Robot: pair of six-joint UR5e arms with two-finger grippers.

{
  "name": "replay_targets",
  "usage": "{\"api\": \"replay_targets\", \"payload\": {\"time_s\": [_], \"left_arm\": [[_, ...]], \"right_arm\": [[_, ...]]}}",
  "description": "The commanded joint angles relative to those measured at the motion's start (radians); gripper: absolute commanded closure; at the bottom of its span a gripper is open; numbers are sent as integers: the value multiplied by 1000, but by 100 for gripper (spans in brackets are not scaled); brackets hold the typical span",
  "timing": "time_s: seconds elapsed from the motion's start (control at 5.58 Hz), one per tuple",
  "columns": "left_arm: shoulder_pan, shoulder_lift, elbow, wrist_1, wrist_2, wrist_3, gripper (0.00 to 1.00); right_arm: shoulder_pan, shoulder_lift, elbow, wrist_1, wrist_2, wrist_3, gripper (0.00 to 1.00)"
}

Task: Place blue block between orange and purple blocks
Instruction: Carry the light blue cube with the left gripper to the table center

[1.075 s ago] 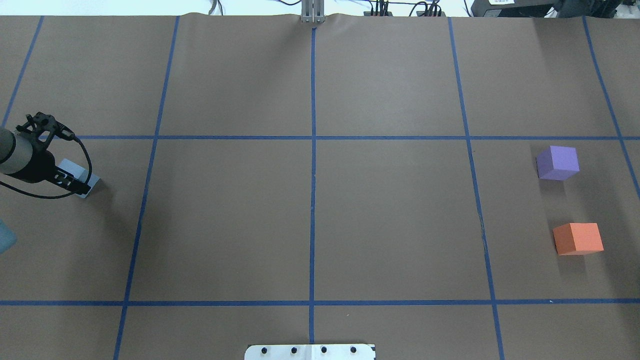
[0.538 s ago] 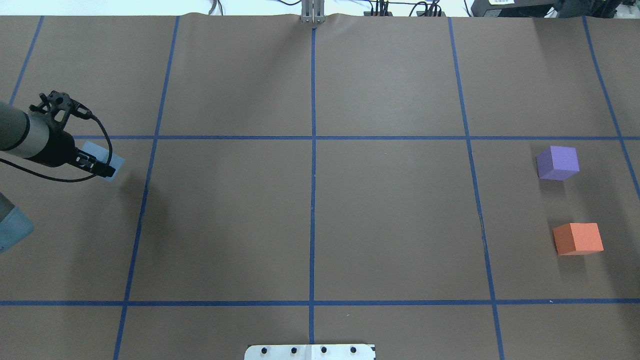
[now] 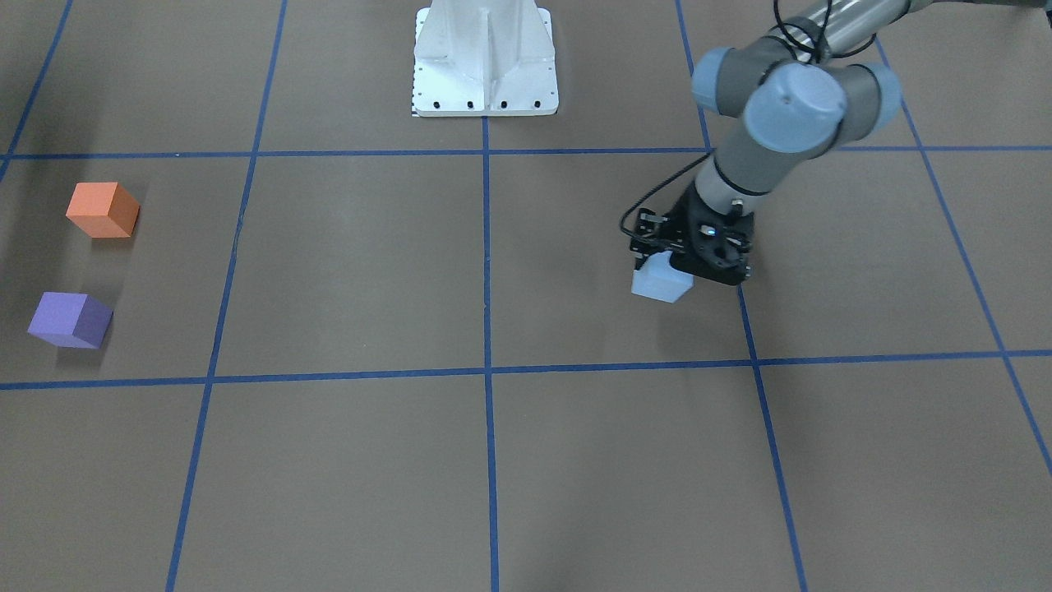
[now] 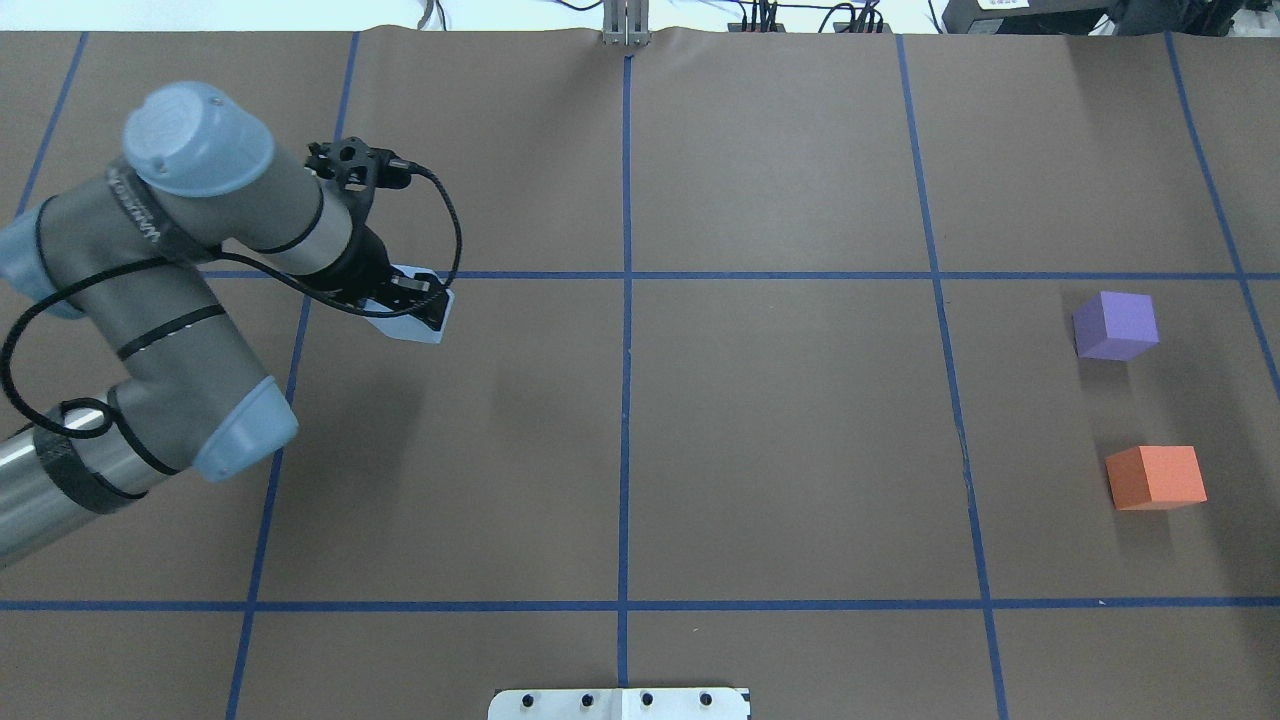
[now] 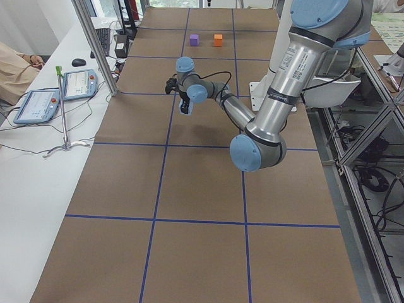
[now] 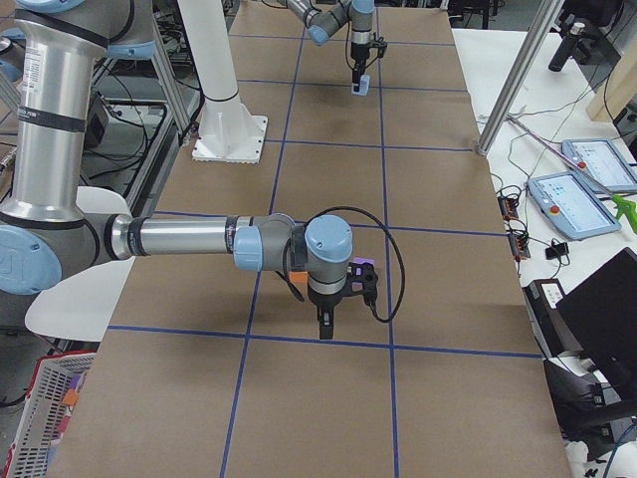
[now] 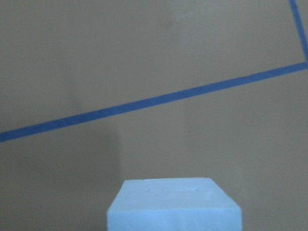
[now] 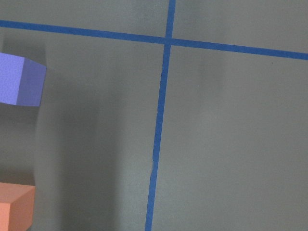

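My left gripper (image 4: 418,308) is shut on the light blue block (image 4: 412,333) and holds it above the table in the left half, near a blue tape crossing. The front-facing view shows the same grip (image 3: 675,267) on the block (image 3: 657,284). The block fills the bottom of the left wrist view (image 7: 173,204). The purple block (image 4: 1115,325) and the orange block (image 4: 1155,477) sit at the far right with a gap between them. My right gripper (image 6: 325,324) hovers near them, seen only in the exterior right view; I cannot tell whether it is open or shut.
The table is covered in brown paper with a blue tape grid (image 4: 625,275). The white robot base plate (image 3: 485,57) stands at the robot's edge. A metal pole (image 5: 95,47) and tablets (image 5: 38,104) stand beside the table's left end.
My left arm has swung to the right and further over the table, carrying the blue block from the far left edge to near the first tape crossing. The purple and orange blocks have not moved.
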Motion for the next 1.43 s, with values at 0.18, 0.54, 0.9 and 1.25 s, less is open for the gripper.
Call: {"api": "replay_targets", "payload": {"time_s": [0.18, 0.54, 0.9, 1.25], "left_arm": [[166, -336, 278, 126, 135, -204, 93], [176, -377, 437, 4, 160, -206, 41], [191, -383, 435, 0, 212, -197, 0], [101, -376, 298, 99, 110, -92, 0]], "right_arm": [[0, 0, -1, -1, 0, 0, 0], [0, -2, -1, -1, -2, -1, 0], [0, 1, 8, 45, -2, -1, 0], [0, 3, 10, 241, 3, 34, 0]]}}
